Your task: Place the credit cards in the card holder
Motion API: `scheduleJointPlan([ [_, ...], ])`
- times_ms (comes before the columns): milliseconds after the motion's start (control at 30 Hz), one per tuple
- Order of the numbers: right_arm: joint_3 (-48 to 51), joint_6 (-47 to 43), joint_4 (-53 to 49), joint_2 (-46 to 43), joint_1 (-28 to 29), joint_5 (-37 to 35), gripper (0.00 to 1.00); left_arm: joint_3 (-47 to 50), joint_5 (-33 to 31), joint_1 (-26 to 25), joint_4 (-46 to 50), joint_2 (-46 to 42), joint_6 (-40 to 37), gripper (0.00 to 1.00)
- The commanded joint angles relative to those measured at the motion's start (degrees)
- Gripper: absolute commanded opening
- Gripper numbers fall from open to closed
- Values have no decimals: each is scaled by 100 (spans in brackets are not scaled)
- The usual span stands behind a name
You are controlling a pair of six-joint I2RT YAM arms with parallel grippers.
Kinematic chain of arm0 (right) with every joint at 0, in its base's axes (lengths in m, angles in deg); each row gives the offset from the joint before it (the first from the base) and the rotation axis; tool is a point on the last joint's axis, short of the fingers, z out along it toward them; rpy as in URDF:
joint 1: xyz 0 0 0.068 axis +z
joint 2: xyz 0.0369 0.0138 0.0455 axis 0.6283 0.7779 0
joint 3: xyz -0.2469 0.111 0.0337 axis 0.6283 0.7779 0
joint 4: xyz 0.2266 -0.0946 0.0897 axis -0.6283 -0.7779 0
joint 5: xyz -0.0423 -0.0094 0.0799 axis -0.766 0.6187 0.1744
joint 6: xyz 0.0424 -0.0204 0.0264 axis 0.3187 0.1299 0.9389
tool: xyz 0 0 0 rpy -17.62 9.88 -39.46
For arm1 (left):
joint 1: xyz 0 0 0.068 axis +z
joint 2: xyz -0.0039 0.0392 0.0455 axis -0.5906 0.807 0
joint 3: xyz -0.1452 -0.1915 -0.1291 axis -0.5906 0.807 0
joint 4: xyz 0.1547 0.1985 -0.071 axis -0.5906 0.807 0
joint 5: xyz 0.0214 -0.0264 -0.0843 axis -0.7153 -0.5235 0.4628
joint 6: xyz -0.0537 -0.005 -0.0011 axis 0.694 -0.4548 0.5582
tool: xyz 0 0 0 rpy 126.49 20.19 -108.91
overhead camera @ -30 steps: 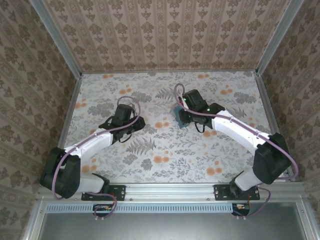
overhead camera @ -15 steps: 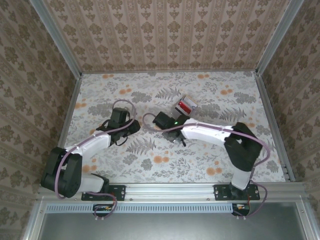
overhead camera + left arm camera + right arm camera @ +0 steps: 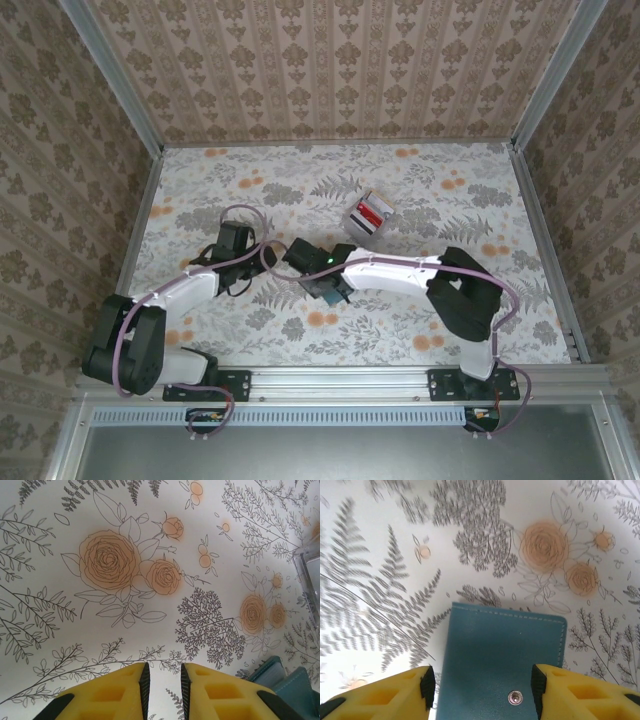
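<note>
The teal card holder (image 3: 502,655) lies partly open on the flowered table, its snap stud facing up. My right gripper (image 3: 481,682) is open directly over it, one yellow finger on each side. From above, that gripper (image 3: 322,282) and the card holder (image 3: 330,293) sit left of the table's middle. The credit cards (image 3: 370,212), a small grey-white and red pile, lie further back in a clear plastic container. My left gripper (image 3: 164,672) hovers over bare table just left of the card holder (image 3: 285,680), its pads a narrow gap apart and holding nothing. The top view puts the left gripper (image 3: 240,262) close to the right one.
Patterned walls and aluminium rails (image 3: 530,190) enclose the table on three sides. The two arms almost meet at centre left, and the right arm (image 3: 400,270) stretches across the middle. The right half and the back left of the table are open.
The right arm swung from back centre to the near left carrying the card holder, uncovering the credit cards. It set the holder down and opened its jaws. The left arm barely shifted.
</note>
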Motion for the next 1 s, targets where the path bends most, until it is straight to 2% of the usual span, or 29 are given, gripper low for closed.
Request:
scheduleJointPlan([
  [0, 214, 232, 389, -625, -334, 755, 56, 71, 308, 35, -220, 52, 4, 26],
  [167, 412, 319, 401, -930, -988, 1534, 54, -142, 771, -91, -383, 421, -64, 26],
  [300, 412, 151, 81, -886, -1651, 2560, 50, -559, 825, -599, -235, 782, -168, 25],
  [400, 356, -95, -402, -911, -1918, 2767, 45, -926, 787, -969, -14, 1093, -300, 24],
  [600, 69, -473, -1381, -721, -1950, 2806, 42, -1506, 646, -1366, 513, 1523, -572, 23],
  [733, 238, -381, -1247, -633, -1907, 2997, 40, -1643, 696, -1451, 661, 1718, -636, 22],
  [967, 45, -217, -970, -204, -1748, 2882, 40, -1595, 841, -1461, 443, 1906, -481, 22],
])
